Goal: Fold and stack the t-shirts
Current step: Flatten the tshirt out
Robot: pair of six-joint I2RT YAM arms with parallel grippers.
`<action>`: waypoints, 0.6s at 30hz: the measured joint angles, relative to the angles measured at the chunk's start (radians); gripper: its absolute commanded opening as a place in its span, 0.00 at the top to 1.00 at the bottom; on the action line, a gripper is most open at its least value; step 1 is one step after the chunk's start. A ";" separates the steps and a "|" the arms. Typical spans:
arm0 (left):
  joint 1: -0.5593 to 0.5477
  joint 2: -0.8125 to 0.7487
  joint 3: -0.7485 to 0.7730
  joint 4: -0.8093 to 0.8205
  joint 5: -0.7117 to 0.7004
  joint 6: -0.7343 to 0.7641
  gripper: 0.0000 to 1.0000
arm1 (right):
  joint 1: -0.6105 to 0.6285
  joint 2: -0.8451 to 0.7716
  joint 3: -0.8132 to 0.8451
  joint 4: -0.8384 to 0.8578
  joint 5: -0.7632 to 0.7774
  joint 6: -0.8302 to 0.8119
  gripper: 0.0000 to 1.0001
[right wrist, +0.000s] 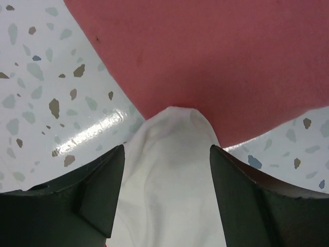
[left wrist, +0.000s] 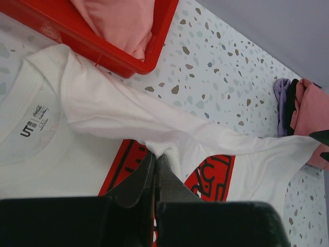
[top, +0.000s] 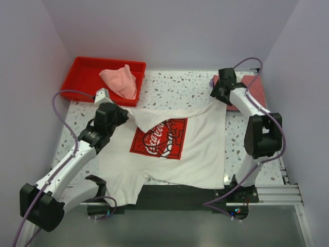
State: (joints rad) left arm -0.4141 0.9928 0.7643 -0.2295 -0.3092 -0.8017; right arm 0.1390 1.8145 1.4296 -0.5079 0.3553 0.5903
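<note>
Risk, right side: my right gripper [right wrist: 166,150] straddles a hem corner of the white shirt [top: 195,149], and that corner overlaps the edge of the red shirt [right wrist: 216,51]. If I close too low I could nip both layers and drag the red one along.
Risk, left side: I hold only a thin ridge of cloth (a hard pull could slip it free), and an uneven pull would skew the fold.
Left arm: reaches in from the near left, with the left gripper [left wrist: 155,153] clenched on a fold of the white shirt above the print, near the tray [top: 82,69].
Right arm: stretched to the far right, wrist pointing down, jaws apart, nothing gripped.
Shirts: the white one lies print-up in the middle of the table [top: 175,85], and the pink shirt [top: 121,80] is heaped in the tray.
</note>
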 measured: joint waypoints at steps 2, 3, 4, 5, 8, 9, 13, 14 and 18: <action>0.002 0.009 0.008 0.006 0.000 0.003 1.00 | -0.001 0.022 0.031 -0.002 0.007 0.000 0.39; 0.002 0.014 0.013 0.007 0.000 0.006 1.00 | -0.001 0.031 0.042 -0.002 0.013 -0.001 0.41; 0.003 0.020 0.018 0.009 0.000 0.009 1.00 | -0.002 0.040 0.050 -0.002 0.018 0.000 0.43; 0.005 0.026 0.021 0.013 0.000 0.011 1.00 | -0.002 0.047 0.057 -0.002 0.021 0.000 0.43; 0.013 0.047 0.040 0.021 0.000 0.021 1.00 | -0.003 0.074 0.076 -0.009 0.021 0.001 0.44; 0.015 0.053 0.047 0.022 0.000 0.023 1.00 | -0.004 0.085 0.081 -0.013 0.021 0.001 0.44; 0.026 0.071 0.071 0.037 -0.002 0.036 1.00 | -0.008 0.110 0.085 -0.023 0.023 0.004 0.43; 0.029 0.077 0.079 0.042 -0.002 0.037 1.00 | -0.009 0.115 0.087 -0.027 0.024 0.005 0.44; 0.044 0.092 0.099 0.047 -0.003 0.040 1.00 | -0.012 0.126 0.093 -0.037 0.042 0.008 0.51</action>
State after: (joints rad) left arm -0.3702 1.0847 0.8631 -0.1825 -0.3126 -0.7620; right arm 0.1268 1.9400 1.5230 -0.5453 0.3969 0.5987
